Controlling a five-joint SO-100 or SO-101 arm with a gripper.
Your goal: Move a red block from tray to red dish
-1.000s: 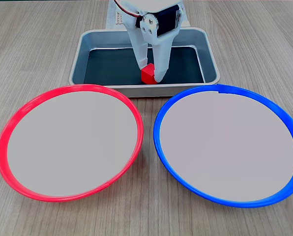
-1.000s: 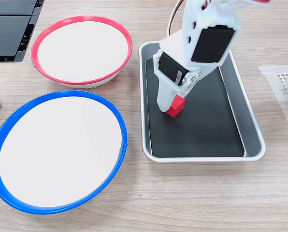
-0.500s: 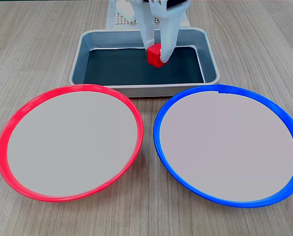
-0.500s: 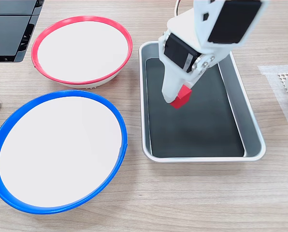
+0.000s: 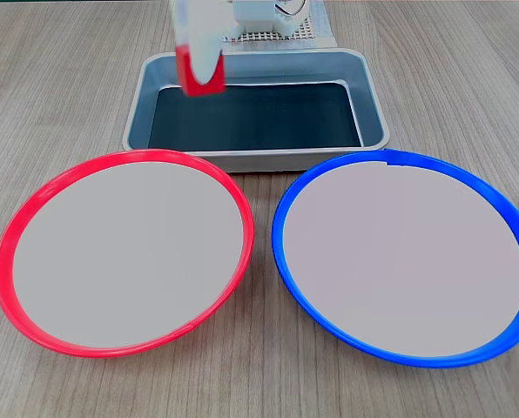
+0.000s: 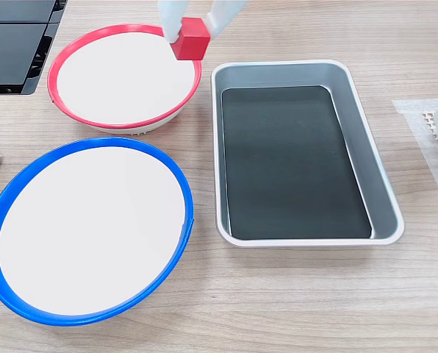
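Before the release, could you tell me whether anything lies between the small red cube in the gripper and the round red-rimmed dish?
Nothing visible does. The gripper holds the small red cube above the edge of the round red-rimmed dish, whose pale centre is bare. The grey metal tray lies beside it.

red block [image 6: 190, 38] red | tray [image 6: 366, 158] grey, black bottom

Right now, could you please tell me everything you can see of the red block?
The red block is a small bright red cube with matte faces and crisp edges. It hangs in the air, pinched between the two white fingers of the claw, which touch it on opposite sides. In a fixed view it sits over the far rim of the red dish, clear of the tray. In another fixed view it is motion-blurred.
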